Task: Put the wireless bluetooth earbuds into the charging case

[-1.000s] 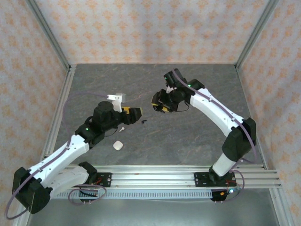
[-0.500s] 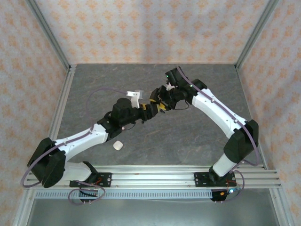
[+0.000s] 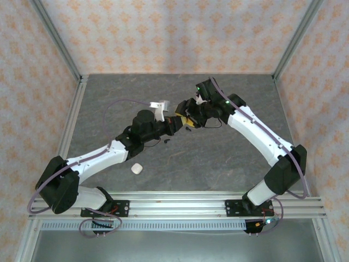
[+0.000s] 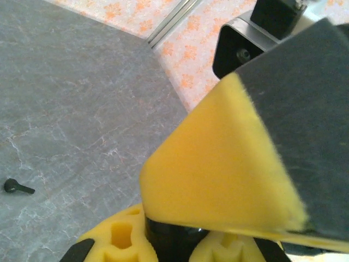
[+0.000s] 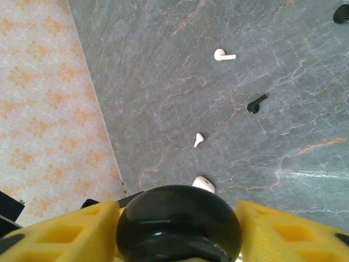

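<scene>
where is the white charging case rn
In the top view the white charging case lies on the near left of the table, just right of the left arm and short of the base rail.

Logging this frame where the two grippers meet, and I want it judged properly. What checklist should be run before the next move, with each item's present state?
1. Hold of the right gripper on the black case: ok, clamped between its fingers.
2. Hold of the left gripper on that case: cannot tell; something dark sits between its fingers, but contact is unclear.
3. Case lid open: cannot tell.
4. Both white earbuds loose on the table: ok.
5. A black earbud loose and unobstructed: ok.
6. The white case lying apart from both grippers: ok.
</scene>
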